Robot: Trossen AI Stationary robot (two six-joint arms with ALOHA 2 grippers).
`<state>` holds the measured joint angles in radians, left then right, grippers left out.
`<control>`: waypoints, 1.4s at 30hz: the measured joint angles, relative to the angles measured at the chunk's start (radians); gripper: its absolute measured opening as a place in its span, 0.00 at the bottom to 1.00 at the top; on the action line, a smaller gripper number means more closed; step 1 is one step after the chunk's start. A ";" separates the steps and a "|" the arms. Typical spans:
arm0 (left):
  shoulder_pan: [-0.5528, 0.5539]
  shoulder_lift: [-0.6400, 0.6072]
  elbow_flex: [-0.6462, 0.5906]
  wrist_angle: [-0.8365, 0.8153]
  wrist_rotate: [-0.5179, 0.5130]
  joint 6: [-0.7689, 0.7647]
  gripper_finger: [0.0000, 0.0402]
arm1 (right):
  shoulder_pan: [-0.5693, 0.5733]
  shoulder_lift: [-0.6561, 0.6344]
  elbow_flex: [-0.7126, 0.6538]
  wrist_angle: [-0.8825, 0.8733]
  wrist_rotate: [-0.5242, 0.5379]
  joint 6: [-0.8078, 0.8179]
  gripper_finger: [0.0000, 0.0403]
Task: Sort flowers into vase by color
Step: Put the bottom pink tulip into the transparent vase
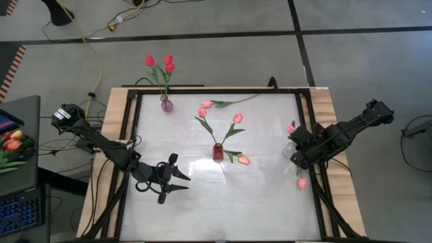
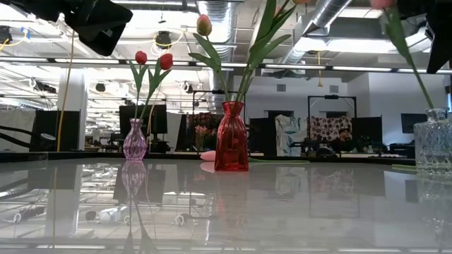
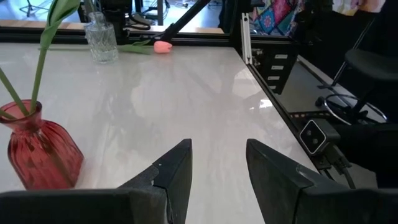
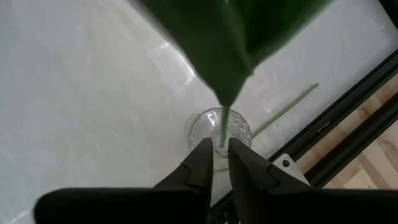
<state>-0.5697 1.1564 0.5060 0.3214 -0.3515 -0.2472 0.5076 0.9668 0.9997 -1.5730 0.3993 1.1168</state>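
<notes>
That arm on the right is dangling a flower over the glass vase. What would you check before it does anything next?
1. Flower stem lined up with the clear vase's mouth: ok.
2. Clear vase standing upright: ok.
3. Right tool directly above that vase: ok.
4. Right tool has let go of the stem: cannot tell.
5. Left tool open, empty and far off across the table: ok.
6. Red vase well apart from the drop spot: ok.

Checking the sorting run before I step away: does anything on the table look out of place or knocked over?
Yes. Two pink tulips lie flat on the tabletop: one at the far edge behind the red vase, another by the right frame rail. All three vases stand upright; nothing looks spilled.
</notes>
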 joint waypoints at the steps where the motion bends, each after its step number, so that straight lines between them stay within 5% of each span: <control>1: 0.000 0.000 0.000 -0.001 0.000 -0.001 0.35 | 0.000 0.000 0.000 0.000 -0.003 0.000 0.22; 9: 0.000 0.000 0.000 -0.021 -0.005 -0.002 0.35 | 0.000 0.000 0.000 0.001 -0.097 -0.052 0.37; 15: 0.007 0.000 0.000 -0.025 -0.010 0.012 0.35 | 0.000 0.000 0.000 0.001 -0.185 -0.094 0.39; 21: 0.045 0.000 0.000 -0.026 0.032 0.018 0.35 | -0.009 0.000 0.025 0.001 -0.193 -0.136 0.34; 42: 0.095 0.000 0.000 -0.137 0.059 0.023 0.35 | -0.168 0.000 0.455 0.001 -0.164 -0.322 0.07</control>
<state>-0.4751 1.1561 0.5060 0.1841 -0.2924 -0.2245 0.3391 0.9665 1.4550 -1.5718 0.2351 0.7948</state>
